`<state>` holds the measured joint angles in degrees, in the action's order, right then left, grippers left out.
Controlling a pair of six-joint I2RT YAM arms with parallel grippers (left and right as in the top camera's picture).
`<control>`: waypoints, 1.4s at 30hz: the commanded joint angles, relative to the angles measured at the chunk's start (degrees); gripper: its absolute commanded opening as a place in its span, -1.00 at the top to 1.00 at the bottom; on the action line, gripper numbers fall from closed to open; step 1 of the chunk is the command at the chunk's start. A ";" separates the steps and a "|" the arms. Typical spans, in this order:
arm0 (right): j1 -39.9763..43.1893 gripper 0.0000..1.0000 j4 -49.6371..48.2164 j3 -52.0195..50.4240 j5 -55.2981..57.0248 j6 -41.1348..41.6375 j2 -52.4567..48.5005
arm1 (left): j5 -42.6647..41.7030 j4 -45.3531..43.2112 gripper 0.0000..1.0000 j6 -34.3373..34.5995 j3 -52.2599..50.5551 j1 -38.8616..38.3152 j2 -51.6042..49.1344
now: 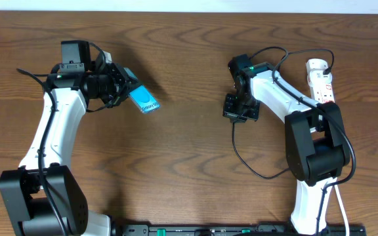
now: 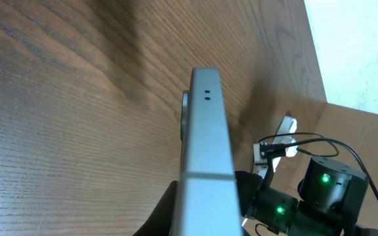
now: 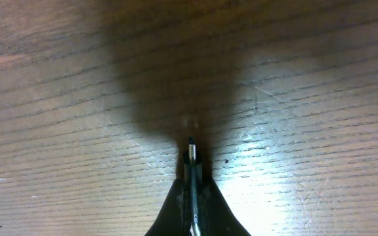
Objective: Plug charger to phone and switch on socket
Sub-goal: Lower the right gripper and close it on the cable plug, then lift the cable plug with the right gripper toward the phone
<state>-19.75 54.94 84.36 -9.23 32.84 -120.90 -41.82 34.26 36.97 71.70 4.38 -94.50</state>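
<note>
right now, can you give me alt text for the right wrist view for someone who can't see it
The right gripper is shut on the charger, whose small plug tip sticks out just past the dark fingertips at the bottom centre. The brown wooden table fills the rest, with a dark shadow spreading above the tip.
</note>
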 commanded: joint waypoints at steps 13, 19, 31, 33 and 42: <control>-0.15 0.98 1.25 1.60 -0.94 -1.38 -2.34 | -0.79 -0.04 0.86 -1.36 0.39 0.04 -0.04; 0.57 0.98 7.72 10.40 -1.51 -4.70 -2.32 | -0.79 -0.07 0.86 -1.31 0.39 0.04 -0.04; 1.33 0.98 18.88 35.80 -21.18 -22.77 -2.32 | -0.81 -0.28 0.85 -1.16 0.39 0.17 -0.04; 2.03 0.98 21.29 39.30 -30.99 -29.55 -2.32 | -1.20 -0.28 0.86 -1.18 0.39 0.37 -0.04; 5.25 0.98 38.77 44.11 -60.33 -59.04 -2.32 | -6.03 -1.88 0.86 -1.42 0.42 2.64 -0.04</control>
<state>-15.25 89.86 127.48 -55.94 -10.63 -123.33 -43.40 33.45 36.97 71.70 5.96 -94.50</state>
